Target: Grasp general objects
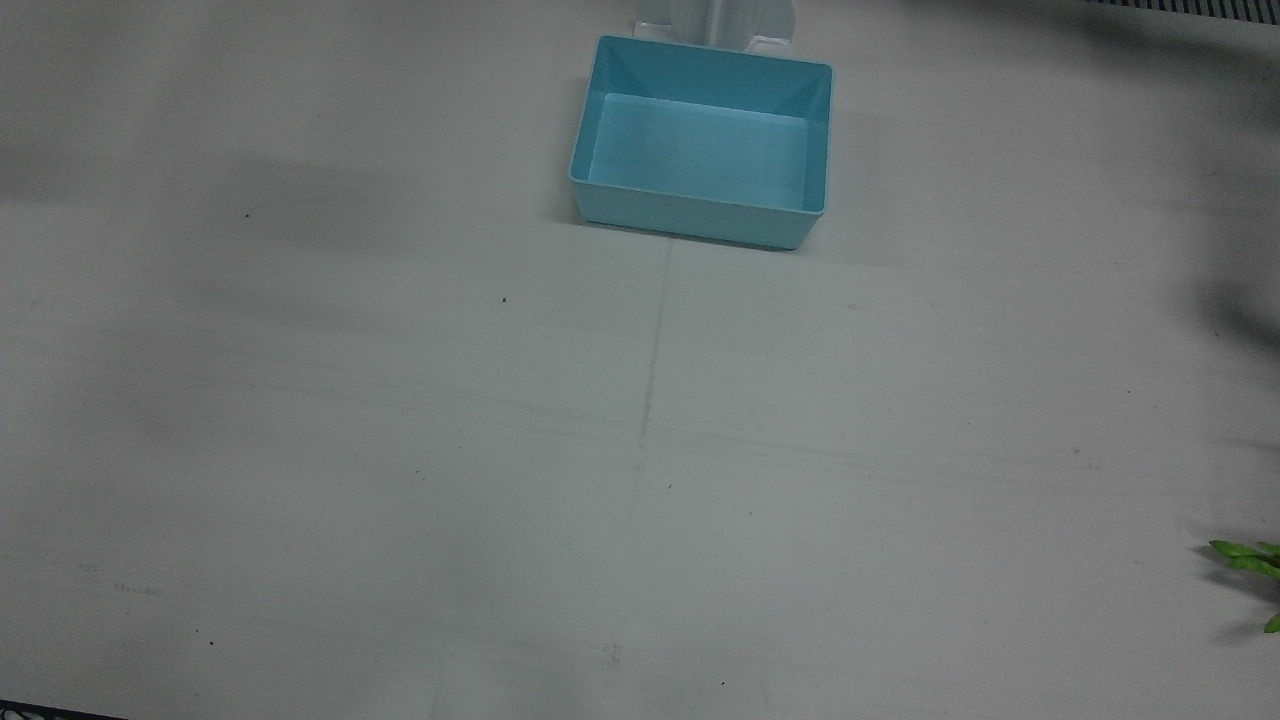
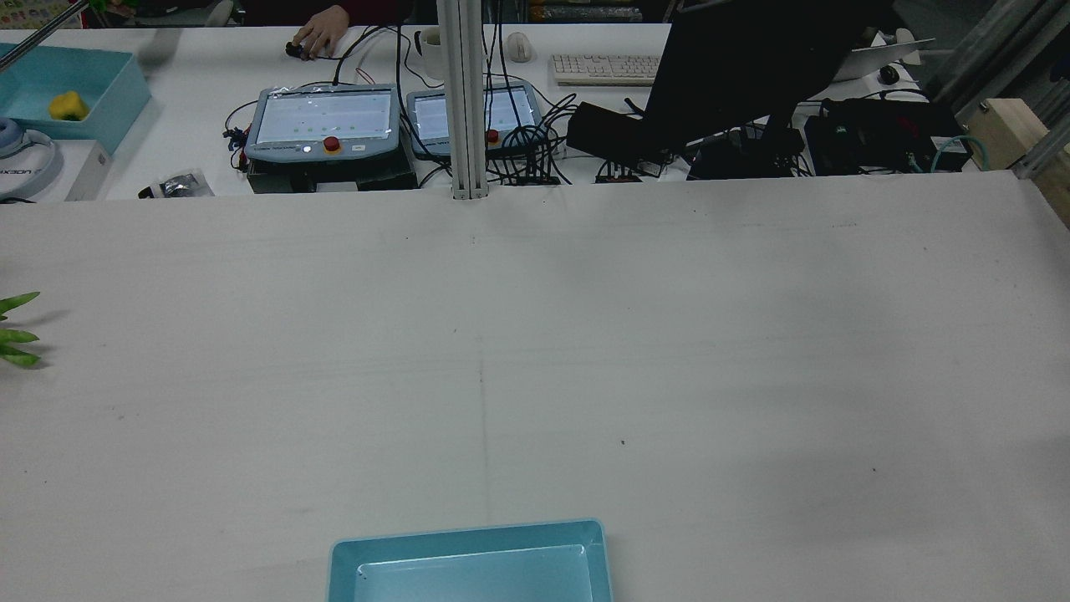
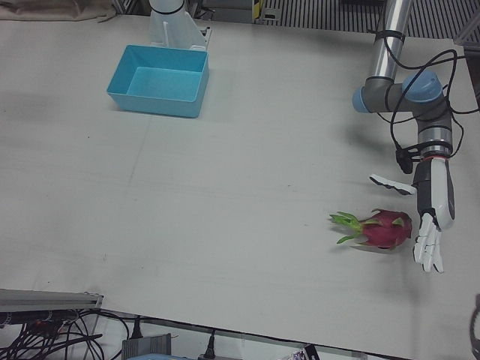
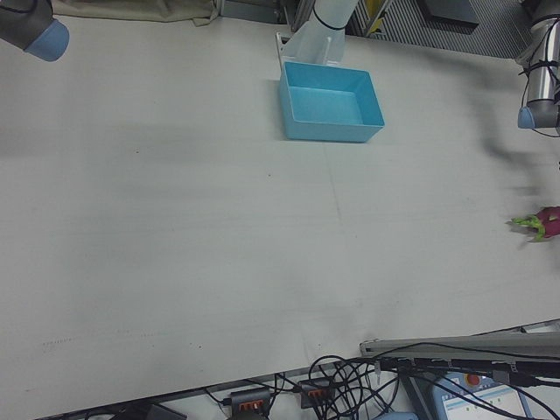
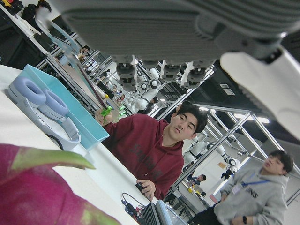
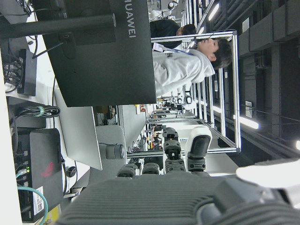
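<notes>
White left hand [image 3: 431, 225] splayed beside dragon fruit [image 3: 384, 229]

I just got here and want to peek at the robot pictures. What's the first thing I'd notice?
Probably the bright pink dragon fruit with green leafy tips, lying near the table's edge on the robot's left side. The left hand hangs right beside it with fingers spread, holding nothing. Next you'd notice the blue bin, empty, at the far side of the white table by the robot's pedestal.
</notes>
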Robot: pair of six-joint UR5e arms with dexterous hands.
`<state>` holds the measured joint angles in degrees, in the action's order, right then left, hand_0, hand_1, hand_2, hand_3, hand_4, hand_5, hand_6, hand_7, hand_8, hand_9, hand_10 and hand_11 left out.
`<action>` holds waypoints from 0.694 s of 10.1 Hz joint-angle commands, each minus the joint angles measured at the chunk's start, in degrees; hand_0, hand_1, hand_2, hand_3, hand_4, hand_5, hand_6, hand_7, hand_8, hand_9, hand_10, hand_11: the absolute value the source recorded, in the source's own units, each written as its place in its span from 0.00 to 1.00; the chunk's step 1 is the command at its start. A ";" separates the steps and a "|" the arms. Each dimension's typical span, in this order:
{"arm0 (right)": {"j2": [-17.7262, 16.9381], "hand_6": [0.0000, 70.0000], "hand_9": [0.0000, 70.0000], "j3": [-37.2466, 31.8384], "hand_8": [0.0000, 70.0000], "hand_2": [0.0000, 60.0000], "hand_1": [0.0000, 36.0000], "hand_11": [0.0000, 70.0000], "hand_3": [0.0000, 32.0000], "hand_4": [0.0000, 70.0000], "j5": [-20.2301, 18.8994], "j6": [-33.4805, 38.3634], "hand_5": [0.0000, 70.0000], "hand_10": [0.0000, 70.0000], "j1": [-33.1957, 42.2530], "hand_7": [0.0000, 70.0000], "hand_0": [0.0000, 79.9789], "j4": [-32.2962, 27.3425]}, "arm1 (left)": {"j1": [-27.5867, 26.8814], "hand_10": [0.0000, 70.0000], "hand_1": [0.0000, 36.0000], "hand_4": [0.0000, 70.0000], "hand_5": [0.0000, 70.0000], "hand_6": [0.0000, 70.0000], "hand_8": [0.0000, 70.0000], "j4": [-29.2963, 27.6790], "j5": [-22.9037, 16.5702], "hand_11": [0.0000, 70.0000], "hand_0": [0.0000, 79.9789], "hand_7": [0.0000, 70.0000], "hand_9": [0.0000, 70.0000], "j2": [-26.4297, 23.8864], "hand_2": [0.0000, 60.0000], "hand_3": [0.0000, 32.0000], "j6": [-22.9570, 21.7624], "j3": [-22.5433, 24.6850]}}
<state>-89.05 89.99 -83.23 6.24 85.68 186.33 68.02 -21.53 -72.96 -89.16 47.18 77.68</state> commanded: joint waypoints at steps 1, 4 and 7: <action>0.02 0.00 0.00 0.01 0.00 0.00 0.00 0.00 0.00 0.00 0.00 0.00 0.00 0.00 0.01 0.00 0.00 0.00 | 0.27 0.01 0.23 0.16 0.00 0.06 0.01 5.50 -5.41 0.02 0.61 0.10 0.00 1.53 0.00 0.00 12.86 5.35; 0.02 0.00 0.00 0.10 0.00 0.00 0.00 0.00 0.00 0.00 0.00 0.00 0.00 0.00 0.01 0.00 0.00 0.00 | 0.09 0.00 0.27 0.00 0.00 0.00 0.00 14.74 -5.35 0.00 0.60 0.03 0.00 1.71 0.00 0.00 27.23 9.15; 0.02 0.00 0.00 0.01 0.00 0.00 0.00 0.00 0.00 0.00 0.00 0.00 0.00 0.00 0.01 0.00 0.00 0.00 | -0.08 0.00 0.26 0.00 0.00 0.00 0.00 17.75 -4.65 0.00 0.59 0.00 0.00 1.45 0.00 0.00 31.65 7.93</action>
<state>-89.03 90.07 -83.23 6.24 85.69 186.33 68.04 -6.52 -78.08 -87.59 74.29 86.19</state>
